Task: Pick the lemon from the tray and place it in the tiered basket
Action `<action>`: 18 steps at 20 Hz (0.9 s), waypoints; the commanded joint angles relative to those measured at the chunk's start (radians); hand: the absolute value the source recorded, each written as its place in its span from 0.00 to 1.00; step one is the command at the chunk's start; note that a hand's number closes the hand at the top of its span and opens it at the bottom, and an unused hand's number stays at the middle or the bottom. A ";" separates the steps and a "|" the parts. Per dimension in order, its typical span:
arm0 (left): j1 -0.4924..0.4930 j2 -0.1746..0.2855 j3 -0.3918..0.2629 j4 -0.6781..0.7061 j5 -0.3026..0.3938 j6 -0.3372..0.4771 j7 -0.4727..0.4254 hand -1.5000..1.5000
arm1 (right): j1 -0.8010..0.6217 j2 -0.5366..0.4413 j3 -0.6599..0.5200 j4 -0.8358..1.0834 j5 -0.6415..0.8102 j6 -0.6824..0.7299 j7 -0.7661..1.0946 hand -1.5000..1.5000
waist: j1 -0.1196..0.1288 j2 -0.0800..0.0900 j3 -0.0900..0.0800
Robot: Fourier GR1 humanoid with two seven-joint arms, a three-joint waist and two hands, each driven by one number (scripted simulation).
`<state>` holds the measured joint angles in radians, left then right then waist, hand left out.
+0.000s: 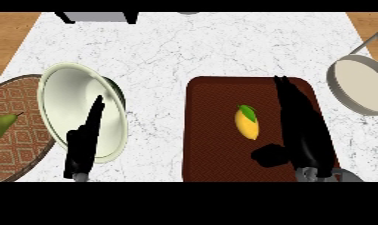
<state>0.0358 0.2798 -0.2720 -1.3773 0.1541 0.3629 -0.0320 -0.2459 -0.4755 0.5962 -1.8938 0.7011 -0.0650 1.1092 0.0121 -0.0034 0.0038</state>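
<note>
A yellow lemon with a green leaf lies near the middle of the dark brown tray. My right hand hovers just right of the lemon, fingers straight and pointing away, thumb sticking out below the fruit, apart from it. The tiered basket shows at the left as a pale round upper tier over a brown woven lower tier. My left hand rests open over the upper tier's near part, fingers straight.
A green pear lies on the woven lower tier at the left edge. A grey pan with a long handle sits at the right edge. A dark-legged object stands at the counter's back.
</note>
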 commanded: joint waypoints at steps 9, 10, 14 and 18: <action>-0.004 -0.038 0.030 0.058 -0.015 -0.016 -0.004 0.50 | -0.051 0.219 0.017 0.104 0.066 0.172 0.160 0.00 | -0.013 0.003 -0.005; 0.042 -0.030 0.020 0.035 -0.031 -0.012 -0.025 0.50 | -0.093 0.213 -0.038 0.157 0.043 0.194 0.120 0.00 | -0.008 0.003 -0.004; 0.025 -0.021 0.037 -0.003 -0.007 -0.035 0.020 0.50 | -0.121 0.278 -0.025 0.260 0.074 0.220 0.144 0.00 | -0.004 0.004 -0.005; 0.010 -0.018 0.020 -0.059 -0.031 -0.013 0.087 0.50 | -0.141 0.295 -0.065 0.294 0.033 0.317 0.194 0.00 | -0.004 0.003 -0.004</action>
<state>0.0548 0.2614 -0.2431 -1.4065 0.1269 0.3499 -0.0057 -0.3324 -0.2359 0.5514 -1.6448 0.7465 0.1217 1.1232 0.0061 -0.0026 0.0034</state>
